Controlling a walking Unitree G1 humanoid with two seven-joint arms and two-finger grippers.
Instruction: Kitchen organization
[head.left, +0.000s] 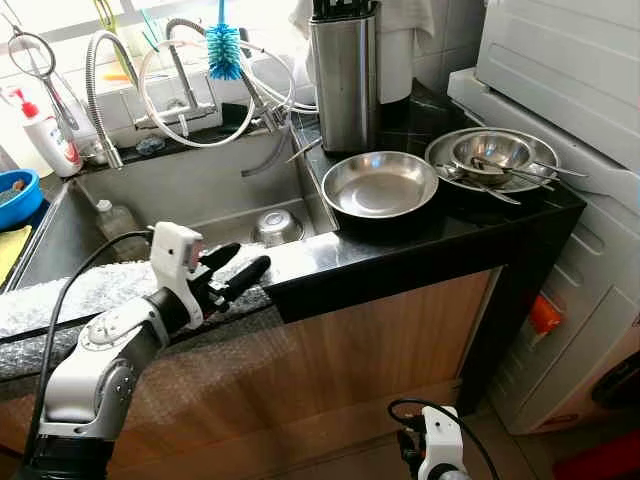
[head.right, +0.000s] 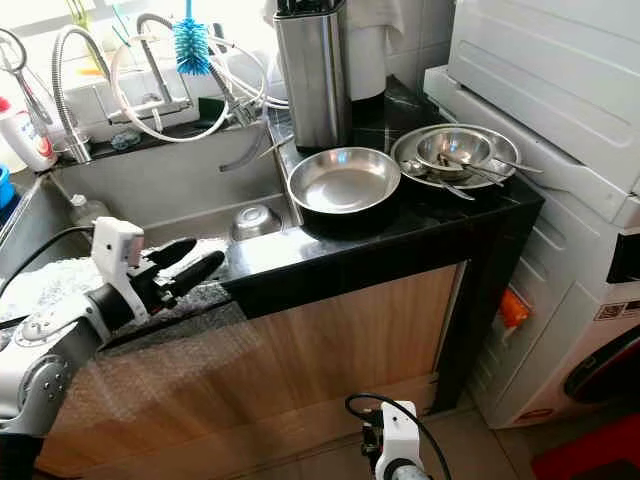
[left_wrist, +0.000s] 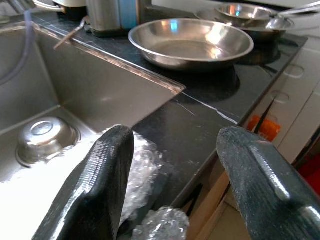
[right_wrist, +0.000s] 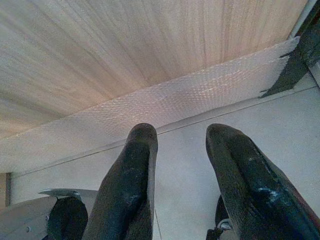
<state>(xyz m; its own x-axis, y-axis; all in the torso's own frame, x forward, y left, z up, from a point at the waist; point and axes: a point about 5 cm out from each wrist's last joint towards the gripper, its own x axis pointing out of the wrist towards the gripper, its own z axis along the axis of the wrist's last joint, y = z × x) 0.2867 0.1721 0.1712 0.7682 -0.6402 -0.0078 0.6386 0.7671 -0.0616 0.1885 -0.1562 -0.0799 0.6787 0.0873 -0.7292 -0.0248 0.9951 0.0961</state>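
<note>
Washing machine (head.left: 560, 60) fills the far right of what we see, white and standing just beside the black table (head.left: 400, 250) that runs along the wall. Set into that table on the left is the steel sink (head.left: 190, 190), with a small steel bowl (head.left: 275, 228) upside down on its floor and a clear bottle (head.left: 115, 218) near its left wall. Below the table edge the wooden cabinet front (head.left: 380, 340) is partly covered with bubble wrap (head.left: 230, 370), which also lies over the front rim of the sink. On the table, near the sink's right edge, sits a wide empty steel pan (head.left: 380, 185); just to its right is a second pan (head.left: 490, 155) holding a smaller bowl and some cutlery. Behind the empty pan stands a tall steel knife block (head.left: 345, 75). A blue bottle brush (head.left: 224, 45) hangs above the tap hoses at the back of the sink. Our left hand (head.left: 240, 268) hovers over the front rim of the sink, at the table's front edge, its two black fingers (left_wrist: 100, 185) spread apart with nothing between them. Our right hand (right_wrist: 182, 150) hangs low in front of the cabinet, fingers also parted and empty, pointing at the floor and the wrapped panel.
</note>
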